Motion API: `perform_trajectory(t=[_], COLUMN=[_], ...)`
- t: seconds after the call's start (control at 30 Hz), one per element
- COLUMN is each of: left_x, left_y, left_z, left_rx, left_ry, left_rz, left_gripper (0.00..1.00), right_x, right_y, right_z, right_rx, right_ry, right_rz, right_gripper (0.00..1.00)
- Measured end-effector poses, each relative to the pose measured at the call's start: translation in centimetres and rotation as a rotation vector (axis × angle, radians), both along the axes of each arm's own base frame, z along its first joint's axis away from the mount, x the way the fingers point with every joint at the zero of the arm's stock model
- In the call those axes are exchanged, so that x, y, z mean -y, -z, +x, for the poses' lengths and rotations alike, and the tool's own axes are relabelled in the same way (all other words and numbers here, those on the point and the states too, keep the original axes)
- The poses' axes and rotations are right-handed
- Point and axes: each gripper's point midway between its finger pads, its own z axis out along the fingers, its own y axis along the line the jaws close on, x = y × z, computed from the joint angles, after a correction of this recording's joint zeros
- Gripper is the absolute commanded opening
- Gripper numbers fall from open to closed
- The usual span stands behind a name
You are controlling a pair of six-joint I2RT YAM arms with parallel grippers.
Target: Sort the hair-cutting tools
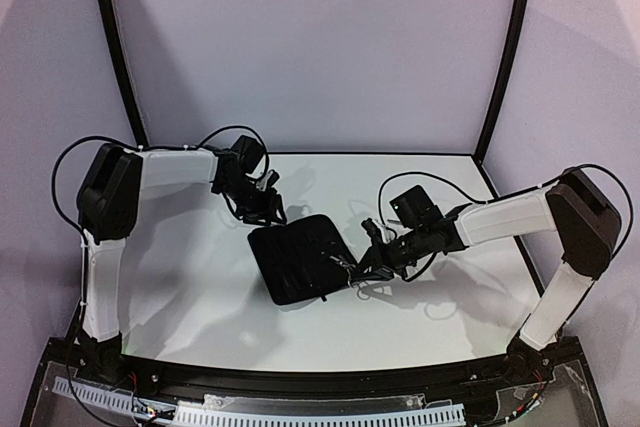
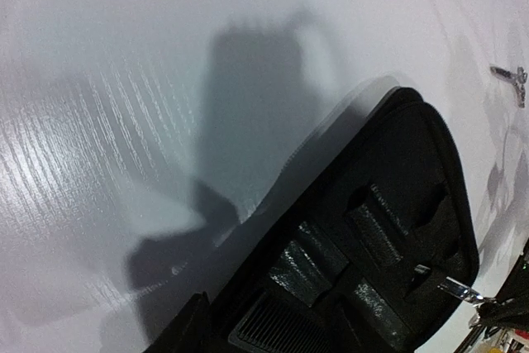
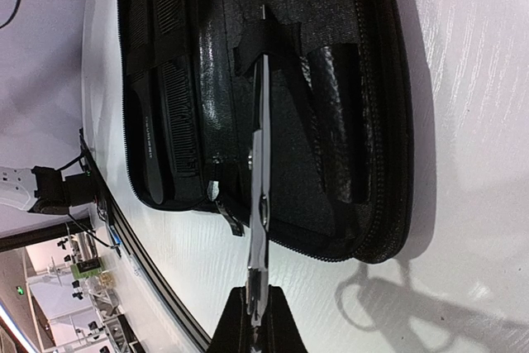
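Sensibly, the scissors (image 3: 260,163), clamped in the right pincer (image 3: 254,320) with the blade under the strap (image 3: 277,43) of the case (image 3: 397,121), were best slid straight and low; whether the left pincer (image 1: 266,213) stood apart could not be told.

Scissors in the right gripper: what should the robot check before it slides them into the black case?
1. Right gripper shut on the scissors: ok.
2. Blades pointing into the case, not at the table: ok.
3. Blade tip through the strap: ok, it seems to poke out just beyond it.
4. Case lying open: ok.
5. Combs tucked in their side of the case, away from the blades: ok.
6. Left gripper steadying the case: cannot tell. It sits by the case's corner, but no touch shows.
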Motion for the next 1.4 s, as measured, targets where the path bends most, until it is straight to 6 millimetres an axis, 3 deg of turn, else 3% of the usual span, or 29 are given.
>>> perform_trajectory(t=[0.47, 0.7, 0.87, 1.13, 1.4], left_x=[-0.4, -1.1, -1.4, -0.6, -1.1], left_y=[1.1, 0.9, 1.9, 2.4, 2.7], left_z=[-0.5, 0.7, 0.4, -0.3, -1.5], left_rx=[-0.005, 0.062, 0.061, 0.049, 0.066], left_ry=[0.045, 0.073, 0.116, 0.182, 0.161], left_rz=[0.028, 0.099, 0.129, 0.127, 0.125], left_gripper=[0.44, 0.46, 0.45, 0.11, 0.01], right_x=[-0.1, -0.2, -0.2, -0.5, -0.8], right_y=[0.0, 0.0, 0.1, 0.4, 0.5], right_z=[0.0, 0.1, 0.1, 0.2, 0.4], right_rx=[-0.002, -0.006, -0.007, -0.013, -0.018], right_ry=[0.006, 0.006, 0.005, -0.007, -0.024], right_rz=[0.010, 0.015, 0.018, 0.034, 0.074], right_gripper=[0.00, 0.00, 0.00, 0.00, 0.00])
